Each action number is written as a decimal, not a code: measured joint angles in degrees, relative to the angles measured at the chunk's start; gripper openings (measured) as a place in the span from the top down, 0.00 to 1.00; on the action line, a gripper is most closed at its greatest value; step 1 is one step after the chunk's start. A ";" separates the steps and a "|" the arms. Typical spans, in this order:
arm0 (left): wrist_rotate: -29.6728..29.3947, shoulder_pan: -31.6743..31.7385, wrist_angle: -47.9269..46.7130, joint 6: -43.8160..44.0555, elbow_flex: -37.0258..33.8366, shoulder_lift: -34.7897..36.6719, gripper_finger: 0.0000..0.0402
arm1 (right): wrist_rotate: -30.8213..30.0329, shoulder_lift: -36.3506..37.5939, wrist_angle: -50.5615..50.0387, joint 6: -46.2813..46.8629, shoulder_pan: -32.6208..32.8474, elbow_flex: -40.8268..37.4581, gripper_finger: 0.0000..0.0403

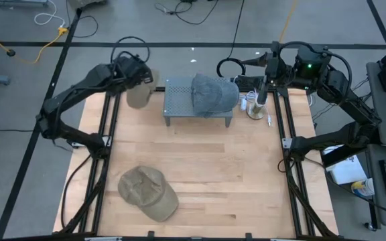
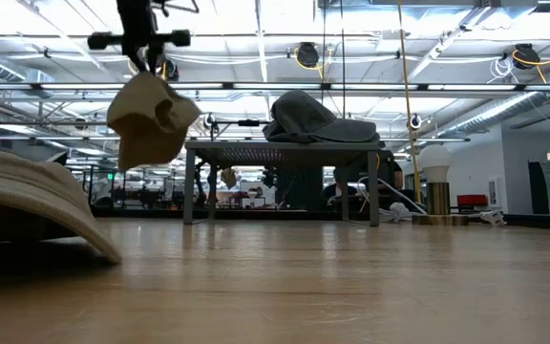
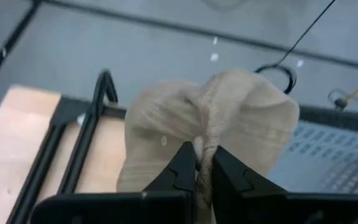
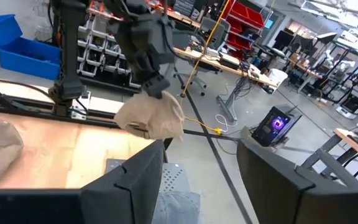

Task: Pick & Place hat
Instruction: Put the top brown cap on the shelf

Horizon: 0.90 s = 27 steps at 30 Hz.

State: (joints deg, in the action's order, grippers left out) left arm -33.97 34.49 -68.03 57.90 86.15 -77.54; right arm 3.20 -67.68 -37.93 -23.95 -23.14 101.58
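Note:
A tan hat hangs from my left gripper at the table's far left, just left of a grey perforated stand; it also shows in the low view and the right wrist view. A grey hat rests on the stand's top. A second tan cap lies on the table near the front. My right gripper is open and empty at the far right, above the stand's right end. My left gripper pinches a gathered fold of the tan hat's cloth between its two fingers, coming from above and pointing down. The hat hangs bunched below the fingers, lifted clear of the table and beside the stand.
A small lamp-like object and cables sit right of the stand. Black frame rails run along both table sides. Bare wood lies between the stand and the front cap.

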 joint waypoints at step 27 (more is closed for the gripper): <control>-8.45 -16.09 25.31 19.98 7.57 -20.53 0.95 | 0.03 0.94 3.89 0.73 0.00 0.00 0.51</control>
State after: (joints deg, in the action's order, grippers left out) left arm -42.42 18.40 -42.72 77.87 93.72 -98.07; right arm 3.23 -66.74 -34.04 -23.22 -23.14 101.58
